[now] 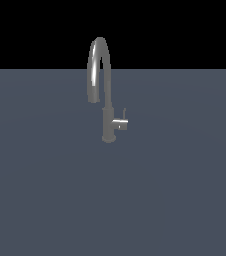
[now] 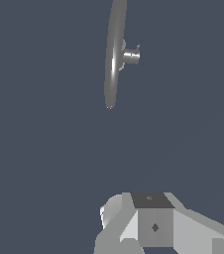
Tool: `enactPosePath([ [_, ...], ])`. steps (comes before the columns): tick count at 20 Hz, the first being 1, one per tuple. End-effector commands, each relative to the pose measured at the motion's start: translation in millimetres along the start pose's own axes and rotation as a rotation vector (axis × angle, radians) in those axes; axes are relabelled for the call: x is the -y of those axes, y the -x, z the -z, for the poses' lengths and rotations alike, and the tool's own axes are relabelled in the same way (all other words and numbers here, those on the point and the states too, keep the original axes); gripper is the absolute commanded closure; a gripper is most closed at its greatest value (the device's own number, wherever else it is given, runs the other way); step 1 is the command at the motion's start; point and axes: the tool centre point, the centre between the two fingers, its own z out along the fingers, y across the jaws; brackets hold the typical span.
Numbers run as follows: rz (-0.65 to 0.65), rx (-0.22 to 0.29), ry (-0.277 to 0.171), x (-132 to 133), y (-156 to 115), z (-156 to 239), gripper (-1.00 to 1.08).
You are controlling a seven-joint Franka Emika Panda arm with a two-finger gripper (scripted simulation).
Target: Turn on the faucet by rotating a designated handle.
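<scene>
The faucet point(image 1: 107, 122) is a tall grey gooseneck tap standing mid-scene in the exterior view, and its spout arches toward that view's left. The handle point(image 1: 120, 123) is a short horizontal stub on the column's right side, with a thin lever rising from its end. The wrist view looks down on the faucet point(image 2: 114, 59), with the handle point(image 2: 132, 56) sticking out sideways from it. My gripper point(image 2: 153, 204) shows only in the wrist view. It is well away from the faucet and touches nothing. Its fingers sit together as one block with nothing between them.
A flat dark blue-grey floor point(image 1: 45, 190) runs all around the faucet. The arm does not appear in the exterior view.
</scene>
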Motion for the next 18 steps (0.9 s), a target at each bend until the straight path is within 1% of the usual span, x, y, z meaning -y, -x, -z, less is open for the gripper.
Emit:
enactPosePath([
  [1,-0.022,0.019,-0.021,0,-9,-1,1.08],
  [6,-0.082,0.071,-0.080,1,-34,-5,1.08],
  [18,-0.262,0.228,-0.258,-4,-106,-25,1.08],
])
